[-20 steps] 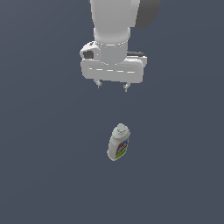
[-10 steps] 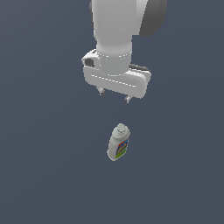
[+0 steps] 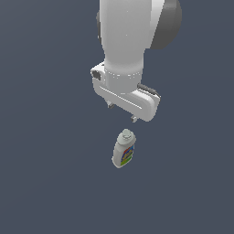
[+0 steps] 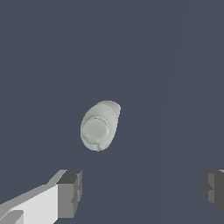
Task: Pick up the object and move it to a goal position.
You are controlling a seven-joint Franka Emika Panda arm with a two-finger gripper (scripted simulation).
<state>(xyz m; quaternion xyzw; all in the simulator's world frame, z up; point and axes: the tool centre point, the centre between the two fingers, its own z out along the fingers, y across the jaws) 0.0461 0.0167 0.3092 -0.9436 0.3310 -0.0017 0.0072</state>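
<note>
Wrist view shows my gripper (image 4: 140,192) spread wide, holding nothing, above the bottle (image 4: 99,125), which stands on the floor off its centreline. If I descend now, one finger (image 4: 70,194) could topple it.

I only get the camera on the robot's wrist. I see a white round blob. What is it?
Observer: A small white bottle; you are looking down onto its rounded cap. From the side it has a red, blue, yellow and green label.
Operator: Is the claw touching it?
Observer: No. In the exterior view the claw hangs above the bottle with a clear gap between them.
Operator: Is anything else nearby?
Observer: The exterior view shows only the white arm and the bottle on a plain dark grey floor.
</note>
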